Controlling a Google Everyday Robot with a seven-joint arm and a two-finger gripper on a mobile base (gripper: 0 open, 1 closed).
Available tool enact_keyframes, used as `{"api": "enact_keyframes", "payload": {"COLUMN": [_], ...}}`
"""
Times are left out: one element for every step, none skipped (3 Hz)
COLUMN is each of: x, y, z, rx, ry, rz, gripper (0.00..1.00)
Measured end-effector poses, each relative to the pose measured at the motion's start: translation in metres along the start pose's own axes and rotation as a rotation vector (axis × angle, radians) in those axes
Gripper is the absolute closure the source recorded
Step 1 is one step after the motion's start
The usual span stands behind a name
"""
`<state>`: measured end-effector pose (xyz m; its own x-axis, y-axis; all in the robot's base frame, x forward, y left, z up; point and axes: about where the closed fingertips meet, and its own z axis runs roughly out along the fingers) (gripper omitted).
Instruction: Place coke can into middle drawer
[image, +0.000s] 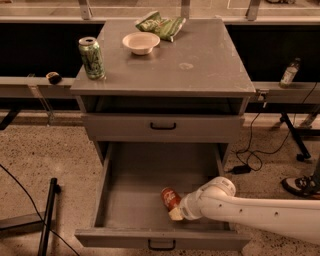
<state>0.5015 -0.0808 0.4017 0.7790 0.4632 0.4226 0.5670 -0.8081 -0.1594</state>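
While the middle drawer (130, 195) is pulled wide open, the coke can (170, 197) is seen tilted on its grey floor, toward the front right, and the gripper (176, 214) is set right against the can's lower end; whether the can is actually gripped cannot be told.

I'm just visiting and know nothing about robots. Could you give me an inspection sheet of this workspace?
Surface: grey cabinet top, faint smudge.
Job's things: coke can inside the open middle drawer, front right.
Clutter: green can, bowl, snack bag on top.
Grippers: gripper in the drawer, at the can's near end.
Cables: black cable on the floor, right.
Surroundings: upper drawer shut; bottle on right ledge; shoe far right.
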Motion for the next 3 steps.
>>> {"api": "enact_keyframes", "payload": {"x": [-0.006,0.010,0.010], "y": [0.013,0.027,0.026], "z": [0.021,0.012,0.012], "rx": [0.039,0.048,0.047], "ry": [-0.078,-0.088,-0.085], "rz": [0.039,0.059,0.057], "gripper": [0.13,0.00,0.00]}}
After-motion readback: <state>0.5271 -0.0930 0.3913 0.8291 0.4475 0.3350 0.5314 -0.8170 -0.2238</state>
